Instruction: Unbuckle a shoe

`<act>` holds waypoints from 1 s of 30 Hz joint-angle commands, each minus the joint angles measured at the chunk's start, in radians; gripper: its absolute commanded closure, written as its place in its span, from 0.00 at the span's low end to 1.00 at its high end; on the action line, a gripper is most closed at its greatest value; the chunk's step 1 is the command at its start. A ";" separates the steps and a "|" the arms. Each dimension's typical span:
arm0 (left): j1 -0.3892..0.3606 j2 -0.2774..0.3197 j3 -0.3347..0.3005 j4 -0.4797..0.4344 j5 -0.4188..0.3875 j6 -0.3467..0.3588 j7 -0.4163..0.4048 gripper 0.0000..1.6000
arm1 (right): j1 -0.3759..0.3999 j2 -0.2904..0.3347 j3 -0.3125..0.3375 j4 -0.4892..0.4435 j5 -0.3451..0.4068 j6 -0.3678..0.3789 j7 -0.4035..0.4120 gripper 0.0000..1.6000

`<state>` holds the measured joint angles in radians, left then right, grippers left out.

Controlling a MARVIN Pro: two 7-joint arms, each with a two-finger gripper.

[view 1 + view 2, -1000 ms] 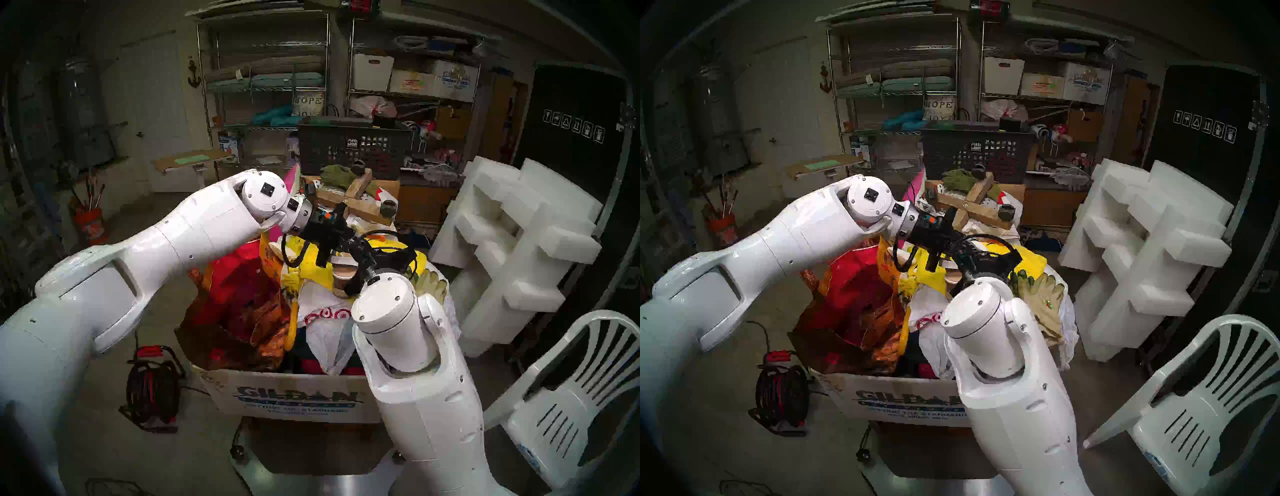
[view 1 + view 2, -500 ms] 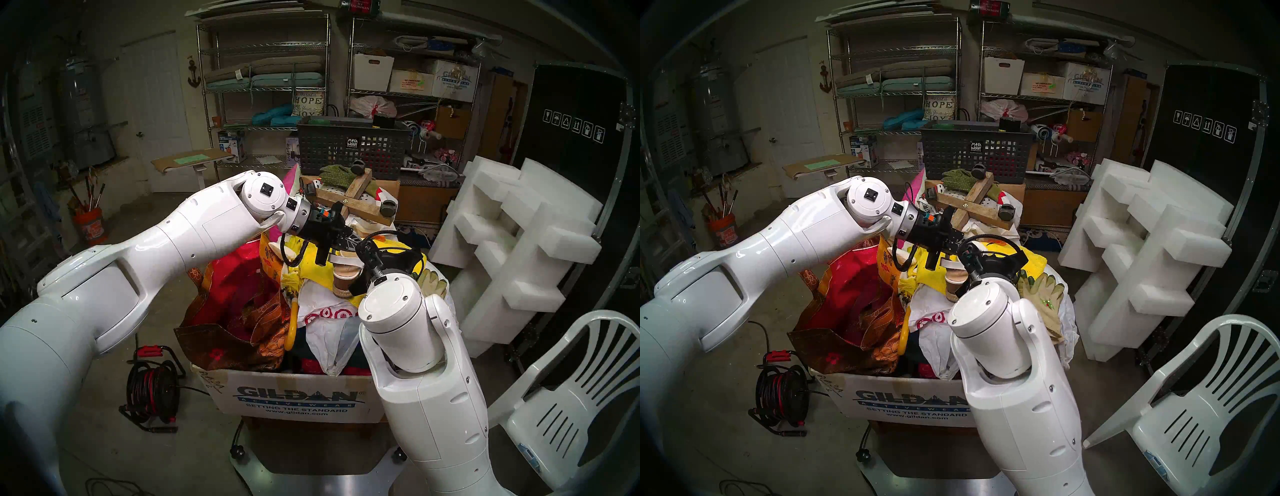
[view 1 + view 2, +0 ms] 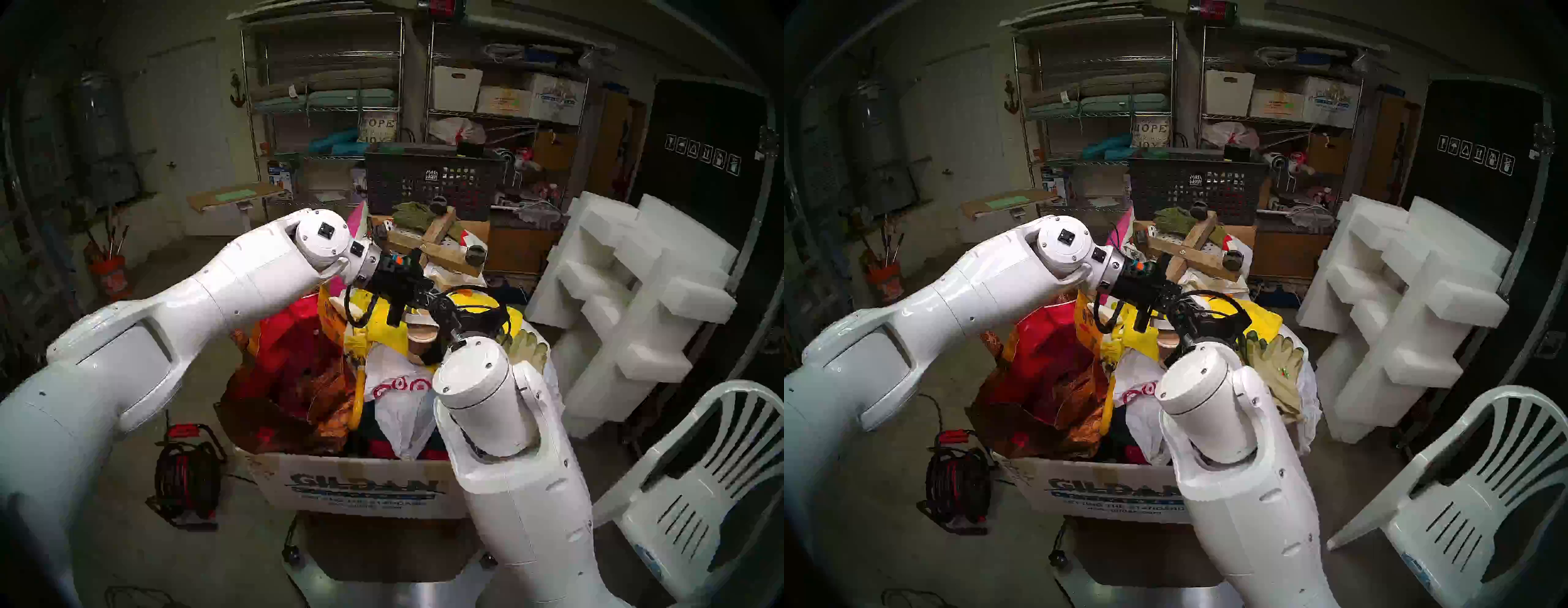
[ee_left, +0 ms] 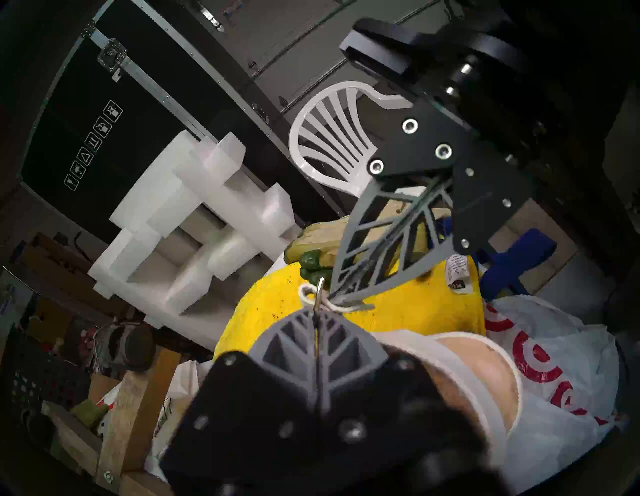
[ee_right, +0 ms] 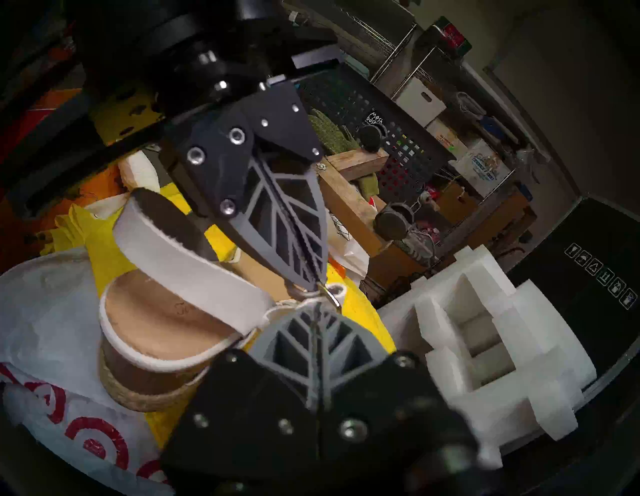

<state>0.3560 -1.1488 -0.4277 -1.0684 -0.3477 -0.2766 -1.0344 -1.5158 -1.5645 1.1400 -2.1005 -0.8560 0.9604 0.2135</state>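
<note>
The shoe (image 5: pixel 162 325) is a wedge sandal with a wide white strap, tan insole and jute-trimmed sole. It lies on a yellow bag (image 4: pixel 398 311) on top of a full box, and it also shows in the head view (image 3: pixel 422 335). My left gripper (image 4: pixel 317 313) is shut on the metal buckle ring (image 4: pixel 320 289) of the thin white ankle strap. My right gripper (image 5: pixel 317 311) is shut on the thin strap (image 4: pixel 355 306) right beside the buckle. The two grippers meet tip to tip above the sandal (image 3: pixel 430 299). The buckle's pin is too small to make out.
A Gildan cardboard box (image 3: pixel 360 488) holds red and orange bags, a white Target bag (image 3: pixel 399 386) and work gloves (image 3: pixel 1276 361). A wooden caster dolly (image 3: pixel 441 246) lies behind. White foam blocks (image 3: pixel 628 305) and a plastic chair (image 3: pixel 700 488) stand at the right, and a cable reel (image 3: pixel 186 479) at the left.
My right wrist shifted slightly right half a second ago and is back to the left now. Both grippers stay shut at the strap and buckle. The picture is dimmer than half a second ago.
</note>
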 commanded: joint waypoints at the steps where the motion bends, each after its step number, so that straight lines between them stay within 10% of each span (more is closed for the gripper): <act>1: -0.021 -0.013 -0.023 0.015 -0.011 0.012 0.021 1.00 | -0.005 0.007 -0.009 -0.045 -0.006 0.000 -0.013 0.64; 30: -0.028 -0.027 -0.030 0.028 -0.041 0.036 -0.004 1.00 | 0.004 0.003 -0.007 -0.016 -0.045 0.000 0.005 0.55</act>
<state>0.3542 -1.1733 -0.4354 -1.0311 -0.3747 -0.2339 -1.0351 -1.5356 -1.5430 1.1248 -2.1127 -0.8962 0.9603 0.2084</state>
